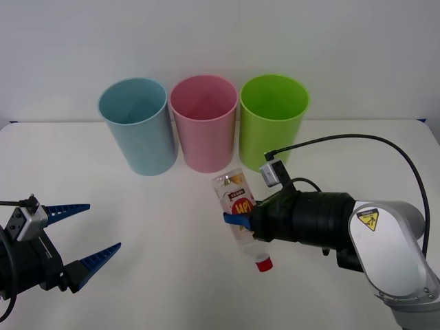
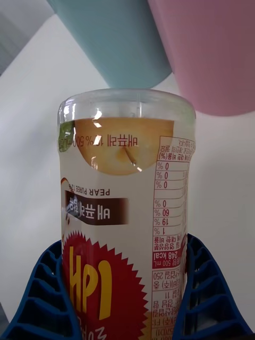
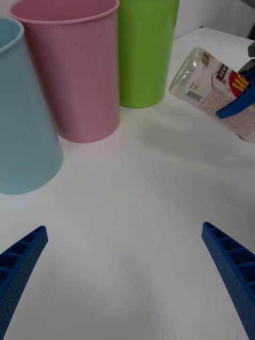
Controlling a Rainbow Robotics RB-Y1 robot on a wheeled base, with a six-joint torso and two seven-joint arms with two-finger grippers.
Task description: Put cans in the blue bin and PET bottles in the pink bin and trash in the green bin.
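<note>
Bottle gripped by the right jaws, base aimed toward the pink bin.

At centre of the front view the right gripper (image 1: 242,221) has its blue jaws closed on the label of the bottle (image 1: 238,201), which is held off the desk (image 1: 165,234) and tilted: its red cap points toward the lower right, its clear base toward the upper left. The pink bin (image 1: 204,124) stands just beyond that base, between the blue bin (image 1: 137,127) and the green bin (image 1: 273,117). The right arm is plainly nearer. The left gripper (image 1: 86,237) sits at the lower left with jaws spread wide, holding nothing.
</note>
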